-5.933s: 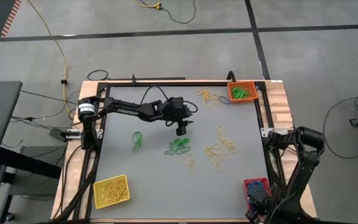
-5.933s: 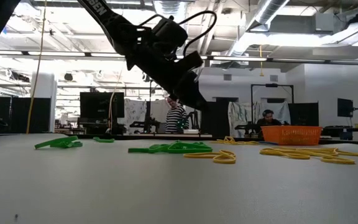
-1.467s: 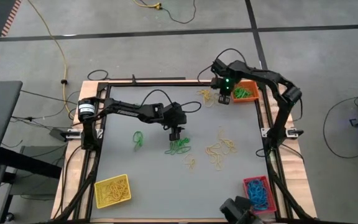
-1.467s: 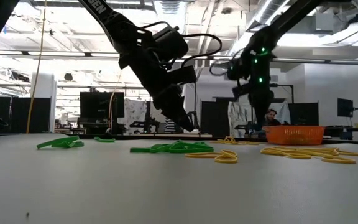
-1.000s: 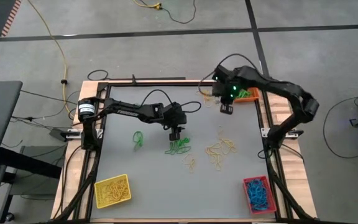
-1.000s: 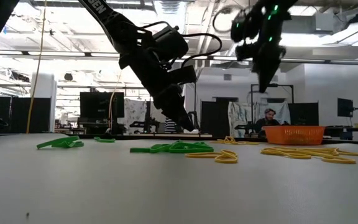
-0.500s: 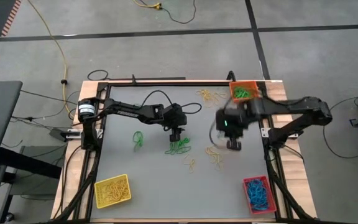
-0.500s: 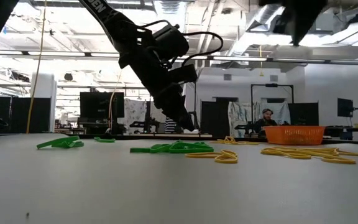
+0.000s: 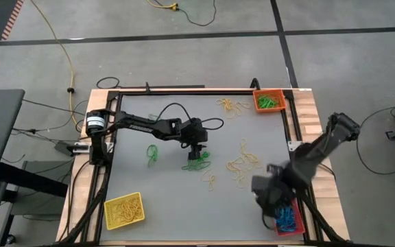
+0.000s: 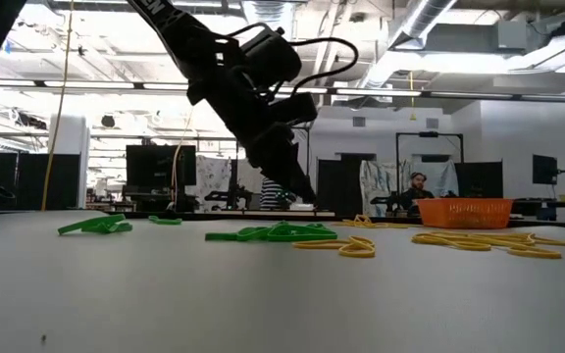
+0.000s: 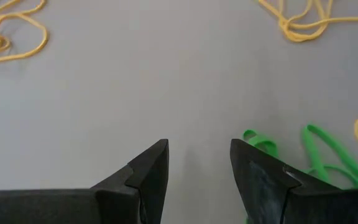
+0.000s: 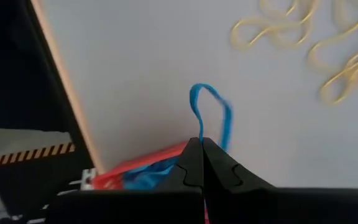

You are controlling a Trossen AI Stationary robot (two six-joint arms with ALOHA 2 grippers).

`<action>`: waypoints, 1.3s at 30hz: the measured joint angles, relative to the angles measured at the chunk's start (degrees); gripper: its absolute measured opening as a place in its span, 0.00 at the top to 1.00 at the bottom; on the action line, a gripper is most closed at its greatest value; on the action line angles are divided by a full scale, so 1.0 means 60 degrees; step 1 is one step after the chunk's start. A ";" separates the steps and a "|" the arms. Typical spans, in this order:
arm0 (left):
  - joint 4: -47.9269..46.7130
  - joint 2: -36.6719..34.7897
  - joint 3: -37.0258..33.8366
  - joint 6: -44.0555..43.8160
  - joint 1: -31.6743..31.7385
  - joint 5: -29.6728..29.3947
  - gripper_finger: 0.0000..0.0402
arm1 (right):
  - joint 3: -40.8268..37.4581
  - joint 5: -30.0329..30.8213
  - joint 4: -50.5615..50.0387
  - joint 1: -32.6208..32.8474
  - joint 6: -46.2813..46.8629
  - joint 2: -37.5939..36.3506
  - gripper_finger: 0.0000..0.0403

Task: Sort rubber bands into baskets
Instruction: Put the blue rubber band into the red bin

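My left gripper [image 9: 197, 148] is open and empty, low over a pile of green rubber bands [image 9: 196, 162]. In the left wrist view its fingers [image 11: 197, 163] stand beside those bands [image 11: 319, 152], apart from them. My right gripper [image 9: 269, 197] is shut on a blue rubber band [image 12: 211, 115] at the near right, beside the red basket [image 9: 286, 218], which holds blue bands. The orange basket [image 9: 268, 101] at the far right holds green bands. The yellow basket [image 9: 123, 210] at the near left holds yellow bands. Loose yellow bands [image 9: 244, 165] lie on the mat. My right gripper pinches the blue rubber band between its two fingertips at one end of the loop [image 12: 199, 134]. The rest of the loop stands out beyond the fingertips, clear of the mat. The red basket [image 12: 135, 172] lies close beside the fingers.
More yellow bands lie at the far side [image 9: 232, 106] and near the middle [image 9: 210, 180]. A single green band [image 9: 152, 152] lies to the left. A black frame rail [image 9: 299, 171] runs along the table's right side. People show in the room behind the table [image 10: 420, 191].
My right gripper has swung fast from beside the orange basket at the far right, across the right half of the mat, toward the table's near edge, ending beside the red basket. My left gripper has shifted slightly over the green pile.
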 joint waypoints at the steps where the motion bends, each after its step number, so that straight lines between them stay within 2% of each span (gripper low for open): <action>1: 0.0058 0.0000 0.0000 -0.0002 -0.0056 0.0000 0.59 | 0.0000 0.0001 0.0093 0.0349 0.0453 0.0144 0.96; 7: 0.0346 0.0000 0.0000 0.0069 -0.0511 0.0004 0.59 | 0.0000 0.0019 0.0744 0.1898 0.2720 0.1114 0.96; 15: 0.0402 0.0000 0.0000 0.0377 -0.1222 0.0016 0.59 | 0.0004 0.0019 0.0933 0.3162 0.4875 0.1982 0.95; 30: 0.0343 0.0000 0.0000 0.0173 -0.2979 0.0020 0.59 | 0.0004 0.0012 0.0902 0.4653 0.7870 0.2448 0.95; 39: -0.0216 0.0000 0.0000 0.0013 -0.3784 -0.0007 0.59 | 0.0004 0.0520 0.1138 0.4863 0.8614 0.2444 0.85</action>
